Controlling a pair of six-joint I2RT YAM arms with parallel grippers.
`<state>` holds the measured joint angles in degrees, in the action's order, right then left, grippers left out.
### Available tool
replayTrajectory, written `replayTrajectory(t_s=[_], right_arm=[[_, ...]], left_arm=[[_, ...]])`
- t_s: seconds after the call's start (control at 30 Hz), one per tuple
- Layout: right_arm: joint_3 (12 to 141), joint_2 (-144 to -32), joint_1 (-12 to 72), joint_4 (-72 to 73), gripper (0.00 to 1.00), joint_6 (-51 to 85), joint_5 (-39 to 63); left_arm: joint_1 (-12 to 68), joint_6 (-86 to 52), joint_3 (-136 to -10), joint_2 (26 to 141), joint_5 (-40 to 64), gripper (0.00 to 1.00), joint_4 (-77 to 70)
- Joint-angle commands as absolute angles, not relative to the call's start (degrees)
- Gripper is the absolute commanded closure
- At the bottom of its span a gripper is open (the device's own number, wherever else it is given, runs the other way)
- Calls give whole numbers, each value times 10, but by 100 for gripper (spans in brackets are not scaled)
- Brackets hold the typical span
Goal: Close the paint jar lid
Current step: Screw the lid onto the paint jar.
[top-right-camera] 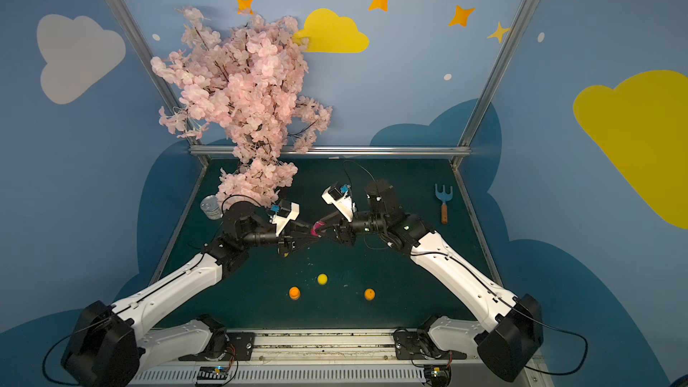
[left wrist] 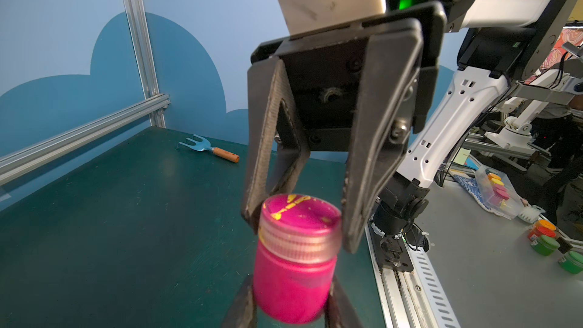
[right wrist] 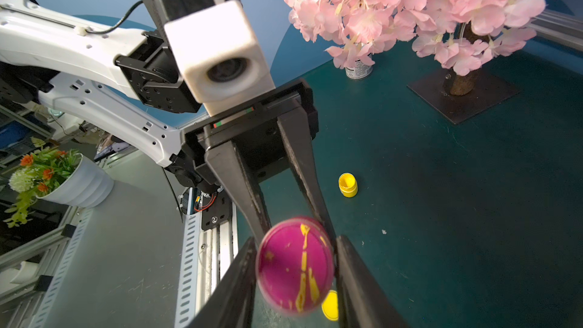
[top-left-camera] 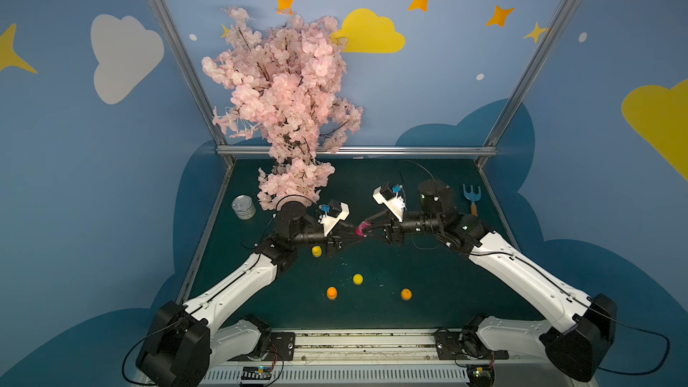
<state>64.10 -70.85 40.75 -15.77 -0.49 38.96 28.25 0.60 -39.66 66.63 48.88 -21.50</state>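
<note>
The paint jar [left wrist: 290,285] is magenta; its lid [right wrist: 295,266] is magenta with yellow streaks. The table [top-left-camera: 409,262] is dark green. Near the paint jar, one yellow jar [top-left-camera: 357,279] and one orange jar [top-left-camera: 331,292] stand. The tree [top-left-camera: 283,98] has pale pink flowers. The fork [top-left-camera: 471,195] is blue, its handle orange-brown.

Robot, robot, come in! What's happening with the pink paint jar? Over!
Left gripper shut on pink paint jar. Right gripper astride lid, grip unclear. Lid sits on jar, tightness unclear. Nothing in the way.
</note>
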Motion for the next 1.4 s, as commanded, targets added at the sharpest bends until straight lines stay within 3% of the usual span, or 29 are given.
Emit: replayTrajectory(t_s=[0.0,0.33,0.8,1.07,1.37], right_arm=[[642,-712,412,-152,65,-9,376],[630,-708,415,-121,81,16,341],[600,-706,433,-82,98,54,229],[590,-721,449,-62,100,95,153],[604,-729,452,-83,100,88,145]], left_arm=[[280,3,-415,659,487,77,-227],[279,-3,-411,654,462,78,-244],[280,-60,-418,632,337,81,-319],[293,-71,-439,620,246,81,-343],[300,-6,-442,644,274,74,-259]])
